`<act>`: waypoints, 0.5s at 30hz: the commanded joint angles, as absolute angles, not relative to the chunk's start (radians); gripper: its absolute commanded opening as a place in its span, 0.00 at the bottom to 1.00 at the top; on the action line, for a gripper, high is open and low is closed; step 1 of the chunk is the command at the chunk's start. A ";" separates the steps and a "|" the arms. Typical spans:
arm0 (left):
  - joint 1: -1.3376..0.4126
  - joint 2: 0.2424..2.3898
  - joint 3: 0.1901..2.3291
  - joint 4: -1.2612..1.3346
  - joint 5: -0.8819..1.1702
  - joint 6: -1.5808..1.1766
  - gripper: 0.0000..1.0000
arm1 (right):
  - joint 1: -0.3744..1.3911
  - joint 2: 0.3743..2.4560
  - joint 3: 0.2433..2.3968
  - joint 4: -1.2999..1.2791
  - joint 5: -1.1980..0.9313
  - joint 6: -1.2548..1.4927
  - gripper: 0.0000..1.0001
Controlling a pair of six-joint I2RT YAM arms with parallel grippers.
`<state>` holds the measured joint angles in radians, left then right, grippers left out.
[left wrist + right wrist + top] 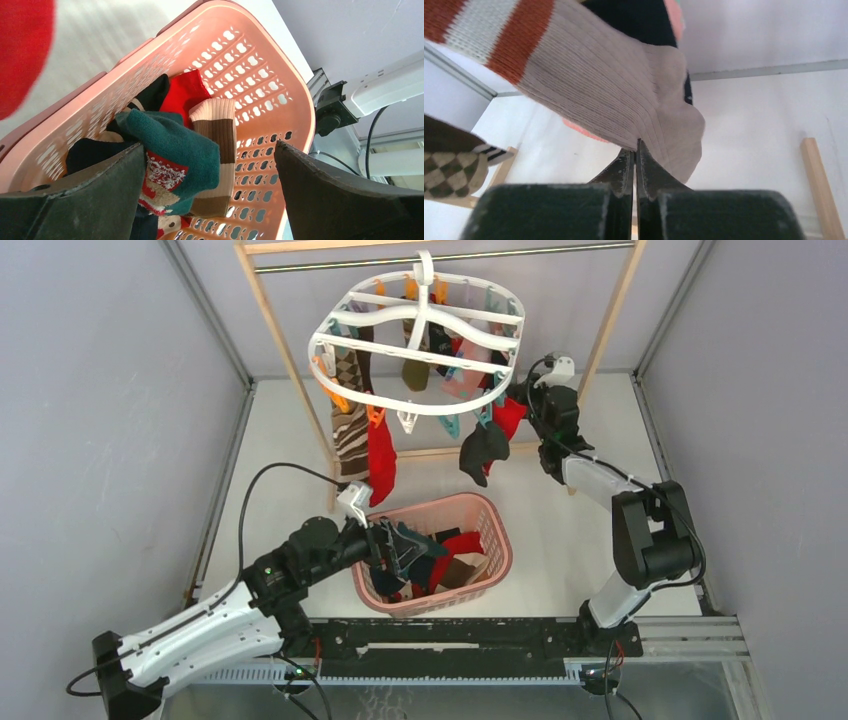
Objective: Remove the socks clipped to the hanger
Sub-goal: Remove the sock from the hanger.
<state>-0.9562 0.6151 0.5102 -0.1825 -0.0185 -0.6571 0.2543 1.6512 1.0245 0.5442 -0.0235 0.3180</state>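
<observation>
The white oval hanger [425, 300] hangs from the rail with several socks clipped to it: a brown argyle one [350, 430], a red one [381, 460], a black one [483, 450]. My right gripper [520, 402] reaches up at the hanger's right side. In the right wrist view its jaws [636, 145] are pressed together on the lower edge of a beige ribbed sock [614, 85] with orange and white stripes. My left gripper [210, 145] stands wide open over the pink basket [250, 65], holding nothing. A teal sock [185, 140] lies loose below it.
The pink lattice basket [497, 540] at the near middle holds several dropped socks. The wooden frame's posts [285, 350] stand on either side of the hanger. One wooden post [819, 185] shows right of the right gripper, and an argyle sock [449, 170] hangs at its left.
</observation>
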 commanded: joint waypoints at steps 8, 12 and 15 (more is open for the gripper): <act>-0.980 0.609 0.549 -0.161 -0.014 -0.664 1.00 | 0.254 1.396 0.911 0.511 0.032 0.288 0.00; -0.990 0.584 0.553 -0.190 -0.038 -0.662 1.00 | 0.249 1.250 0.835 0.458 0.054 0.290 0.00; -0.995 0.565 0.558 -0.217 -0.056 -0.657 1.00 | 0.250 1.141 0.775 0.417 0.059 0.295 0.00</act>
<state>-0.9855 0.5961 0.5102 -0.2028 -0.0254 -0.6571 0.2508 1.2709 0.8280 0.4545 0.0307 0.3069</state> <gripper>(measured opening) 0.996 0.007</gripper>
